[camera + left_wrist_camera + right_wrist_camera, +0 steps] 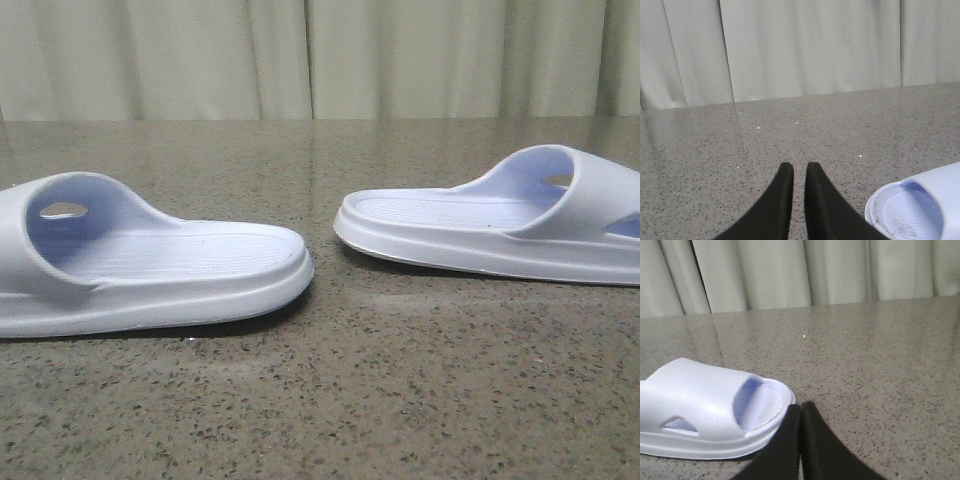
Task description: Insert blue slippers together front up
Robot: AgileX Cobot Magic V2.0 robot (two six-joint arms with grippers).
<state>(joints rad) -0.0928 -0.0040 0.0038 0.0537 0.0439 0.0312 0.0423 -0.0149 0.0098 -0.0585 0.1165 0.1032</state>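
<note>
no text, label, brand, number or sign to be read, none made out on any surface shown

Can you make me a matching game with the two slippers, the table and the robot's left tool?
Things:
1. left slipper
2. right slipper
3. table
4. left tool

Descriptions:
A. dark and speckled
B. black, tips nearly together, holding nothing
C. heel end pointing right in the front view
D. heel end pointing left in the front view

Pairs: 1-C, 2-D, 3-A, 4-B
</note>
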